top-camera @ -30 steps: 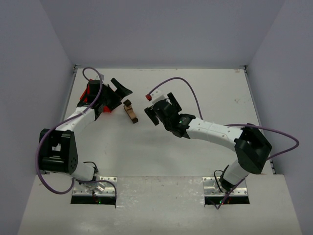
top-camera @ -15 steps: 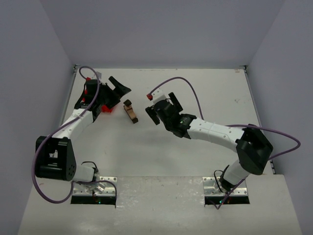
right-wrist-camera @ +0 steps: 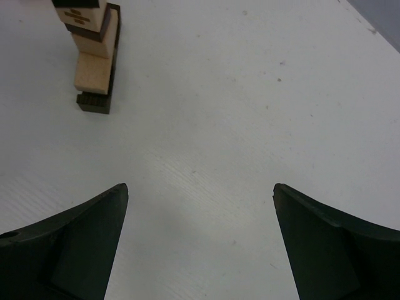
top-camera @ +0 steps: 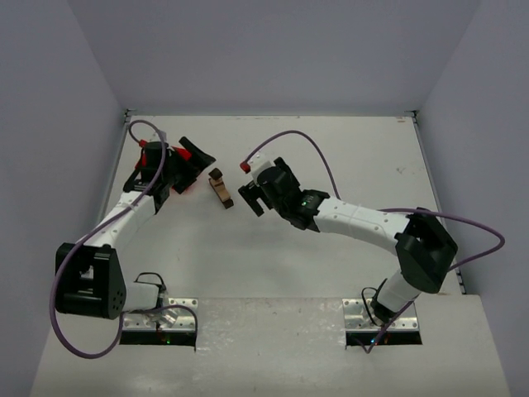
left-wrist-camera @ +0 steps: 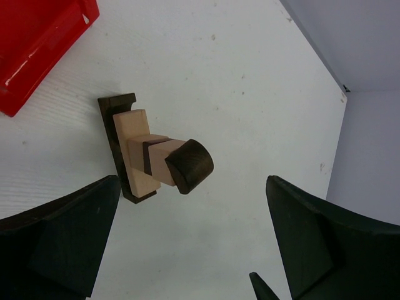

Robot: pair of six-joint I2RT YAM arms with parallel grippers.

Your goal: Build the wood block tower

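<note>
The wood block tower point(top-camera: 220, 188) stands upright on the white table, a slim column of tan and dark blocks on a dark base. From the left wrist point(left-wrist-camera: 156, 162) it shows with a rounded dark piece on top, and from the right wrist point(right-wrist-camera: 92, 56) it sits at the upper left. My left gripper point(top-camera: 197, 157) is open and empty, up and to the left of the tower. My right gripper point(top-camera: 250, 197) is open and empty, just right of the tower, apart from it.
A red plastic bin point(top-camera: 169, 169) lies under my left arm at the table's left, its corner also in the left wrist view point(left-wrist-camera: 44, 44). The table's back edge point(top-camera: 273, 114) meets the grey walls.
My left arm has moved slightly left. My right gripper has moved left, closer to the tower. The tower has not moved.
</note>
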